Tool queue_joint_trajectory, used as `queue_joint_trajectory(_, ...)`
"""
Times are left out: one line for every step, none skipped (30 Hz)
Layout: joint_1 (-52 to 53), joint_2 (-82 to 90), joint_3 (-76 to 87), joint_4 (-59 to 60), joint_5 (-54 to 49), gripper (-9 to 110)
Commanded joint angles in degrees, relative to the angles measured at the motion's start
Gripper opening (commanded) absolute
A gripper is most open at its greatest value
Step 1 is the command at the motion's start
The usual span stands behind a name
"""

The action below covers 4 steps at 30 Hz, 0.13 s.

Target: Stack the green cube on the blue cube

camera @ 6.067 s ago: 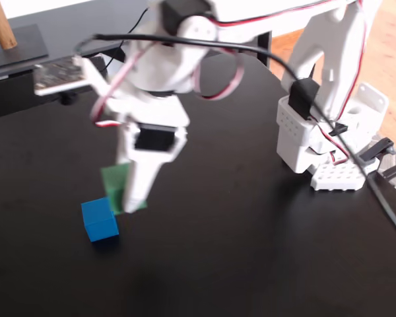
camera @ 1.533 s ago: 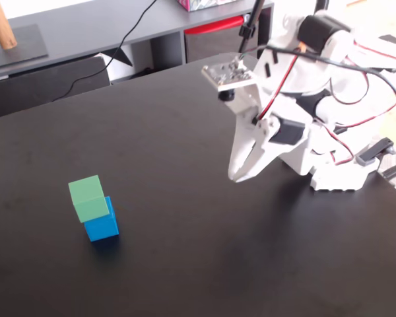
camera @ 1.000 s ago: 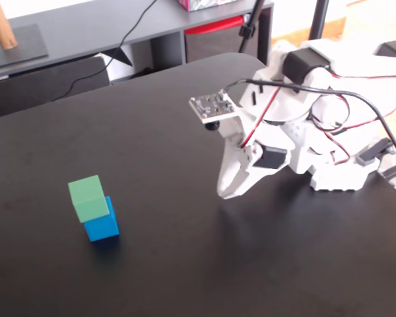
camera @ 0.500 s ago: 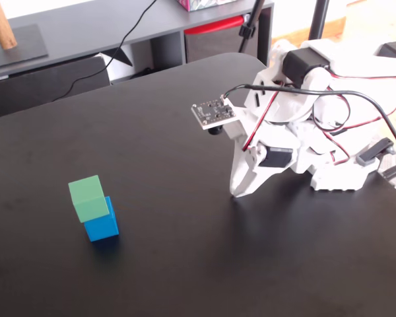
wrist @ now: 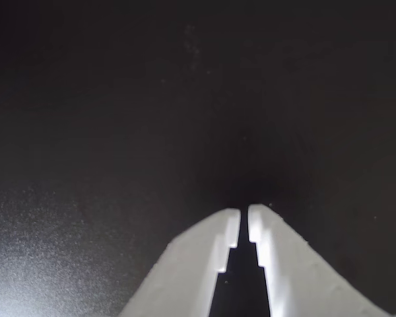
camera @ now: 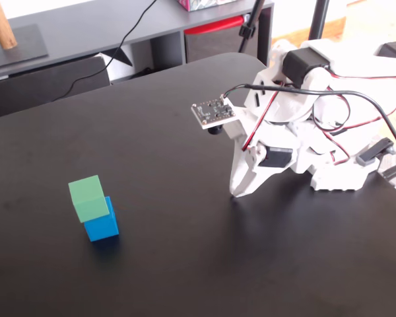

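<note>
Resting gripper (wrist: 244, 216) jaws nearly together, empty | green cube (camera: 88, 198) sits offset atop blue cube (camera: 102, 227), well apart from jaws | likely light, rigid; pinch opposite flat faces

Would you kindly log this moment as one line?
green cube: atop blue cube, offset | gripper: shut, empty, apart | table

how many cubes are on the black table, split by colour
Small matte green cube, resting on the blue one: 1
Small matte bright-blue cube, on the black table: 1
Total: 2
</note>
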Motion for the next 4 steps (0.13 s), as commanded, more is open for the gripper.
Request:
queue_joint_trajectory(0.1, -0.4, 2.2, 1.1, 0.5, 0)
queue_joint_trajectory(0.1, -0.4, 2.2, 1.1, 0.5, 0)
queue_joint_trajectory(0.1, -0.4, 2.2, 1.1, 0.5, 0)
queue_joint_trajectory(0.1, -0.4, 2.2, 1.1, 0.5, 0)
